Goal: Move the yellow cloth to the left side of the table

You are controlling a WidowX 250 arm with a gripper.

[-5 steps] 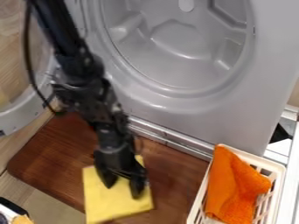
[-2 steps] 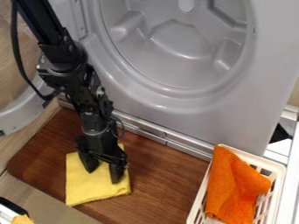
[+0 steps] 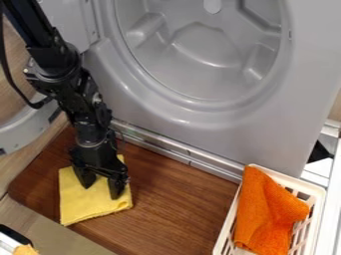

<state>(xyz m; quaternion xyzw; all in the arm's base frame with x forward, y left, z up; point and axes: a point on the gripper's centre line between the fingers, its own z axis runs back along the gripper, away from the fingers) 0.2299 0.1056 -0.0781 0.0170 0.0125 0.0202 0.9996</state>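
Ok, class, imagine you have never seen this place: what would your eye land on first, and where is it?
Probably the orange cloth, bright in the white slatted basket at lower right. Next comes the yellow cloth at lower left on the brown wooden board, with the black gripper over it, fingers apart. Behind them, a grey panel with a large round recess fills the upper middle.

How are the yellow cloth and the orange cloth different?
The square yellow cloth lies flat on the brown wooden board, while the crumpled orange cloth drapes in the cream plastic basket. The black gripper is at the yellow cloth, not the orange one. Both are cloths.
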